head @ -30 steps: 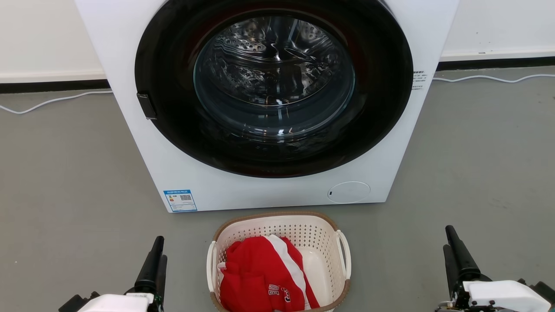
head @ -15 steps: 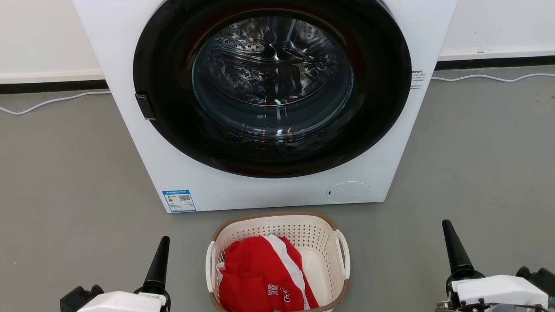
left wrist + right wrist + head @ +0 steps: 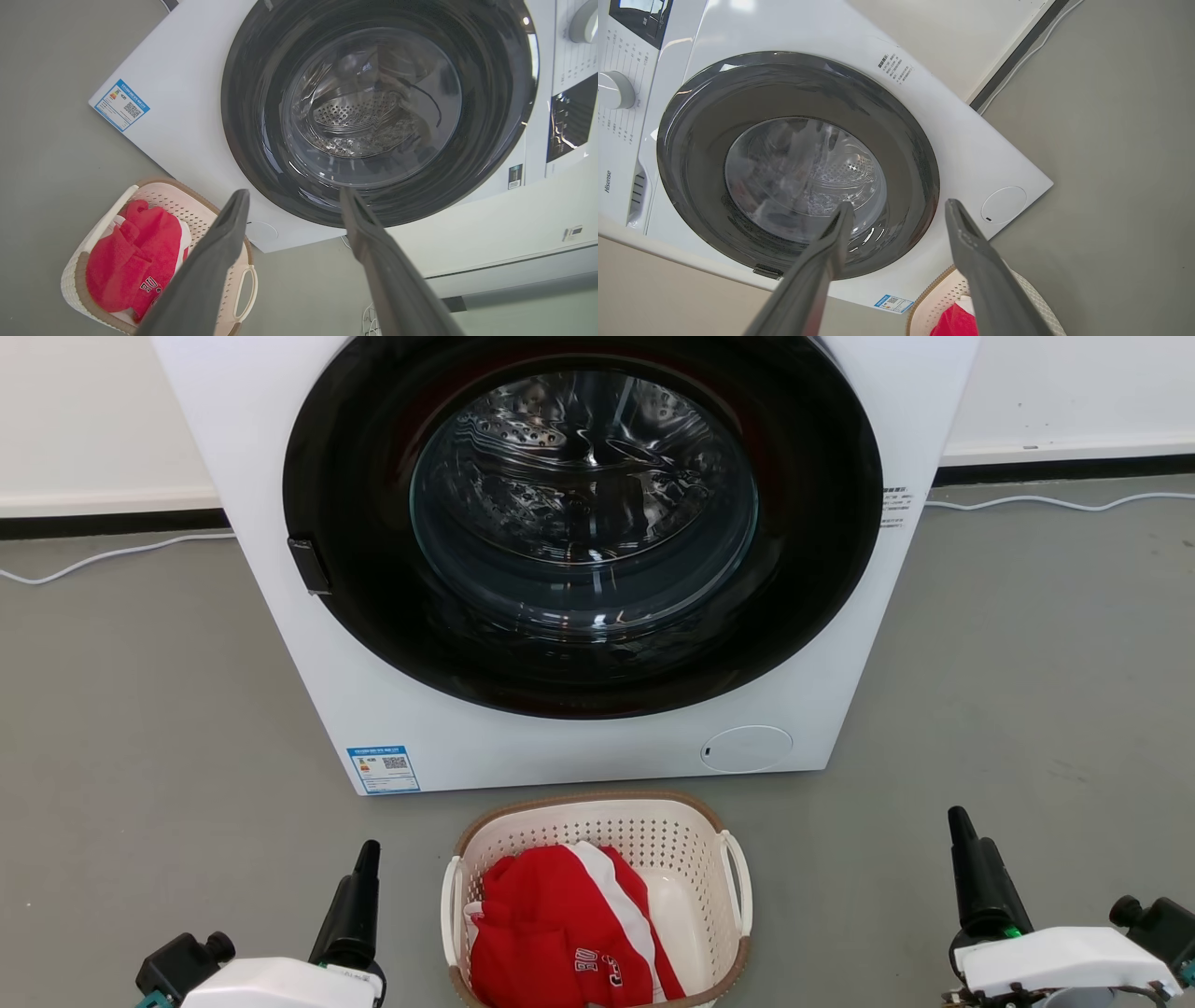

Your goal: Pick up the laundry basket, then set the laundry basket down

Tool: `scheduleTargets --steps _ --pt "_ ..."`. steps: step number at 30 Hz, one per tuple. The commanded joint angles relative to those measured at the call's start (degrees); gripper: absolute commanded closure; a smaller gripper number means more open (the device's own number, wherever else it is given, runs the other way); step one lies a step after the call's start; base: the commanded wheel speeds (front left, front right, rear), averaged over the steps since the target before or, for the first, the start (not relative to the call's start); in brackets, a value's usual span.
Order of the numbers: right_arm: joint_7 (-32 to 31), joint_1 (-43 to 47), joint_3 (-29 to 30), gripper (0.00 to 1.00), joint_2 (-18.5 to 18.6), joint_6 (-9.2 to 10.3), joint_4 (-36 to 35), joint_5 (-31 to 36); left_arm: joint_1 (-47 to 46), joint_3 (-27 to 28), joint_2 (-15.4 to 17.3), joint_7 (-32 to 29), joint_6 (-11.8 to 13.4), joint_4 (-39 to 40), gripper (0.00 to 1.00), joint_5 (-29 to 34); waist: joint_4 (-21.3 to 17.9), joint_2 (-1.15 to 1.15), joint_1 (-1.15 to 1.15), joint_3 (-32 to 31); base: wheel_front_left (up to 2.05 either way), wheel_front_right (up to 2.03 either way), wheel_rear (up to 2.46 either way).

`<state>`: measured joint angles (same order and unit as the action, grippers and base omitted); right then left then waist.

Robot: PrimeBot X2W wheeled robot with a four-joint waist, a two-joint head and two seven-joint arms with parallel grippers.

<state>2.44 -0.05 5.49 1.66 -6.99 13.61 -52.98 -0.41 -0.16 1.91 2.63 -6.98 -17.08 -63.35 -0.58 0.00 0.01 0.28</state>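
Left wrist view looks along the left gripper [image 3: 295, 198]: two long, smooth, dark tapered fingers spread wide with nothing between them. The right gripper [image 3: 900, 207] is likewise spread apart and empty. From the head view they flank the laundry basket [image 3: 607, 829], one on each side and well apart from it. The basket sits on the matte grey floor [image 3: 140, 709], near the front of the washing machine [image 3: 579, 756]. It is a rounded-rectangular tub of cream perforated plastic with a brown woven-look rim and white loop handles. A crumpled red garment [image 3: 546, 919] with a white stripe lies inside. The machine is glossy white, and its round black-framed glass door [image 3: 583, 504] shows a dimpled steel drum.
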Motion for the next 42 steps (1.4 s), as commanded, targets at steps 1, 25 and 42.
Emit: scheduleTargets --steps 1,25,42 --pt "1.0 -1.0 -0.5 0.00 0.8 -0.25 -1.9 3.0 -2.3 0.5 0.5 0.8 -0.2 1.7 0.00 2.6 0.0 0.00 -0.01 0.0 0.00 0.00 0.00" --pt "4.9 -1.4 -1.5 0.00 1.2 -0.33 -2.1 21.0 -2.4 -0.6 0.6 4.7 -0.3 1.5 0.00 18.3 -0.4 0.00 -0.01 0.2 0.00 0.00 0.00" --pt "7.7 -1.8 -1.9 0.00 1.3 -0.39 -2.3 33.5 -2.8 -1.3 0.8 7.6 -0.4 1.5 0.00 30.0 -0.5 0.00 -0.01 0.3 0.00 0.00 0.00"
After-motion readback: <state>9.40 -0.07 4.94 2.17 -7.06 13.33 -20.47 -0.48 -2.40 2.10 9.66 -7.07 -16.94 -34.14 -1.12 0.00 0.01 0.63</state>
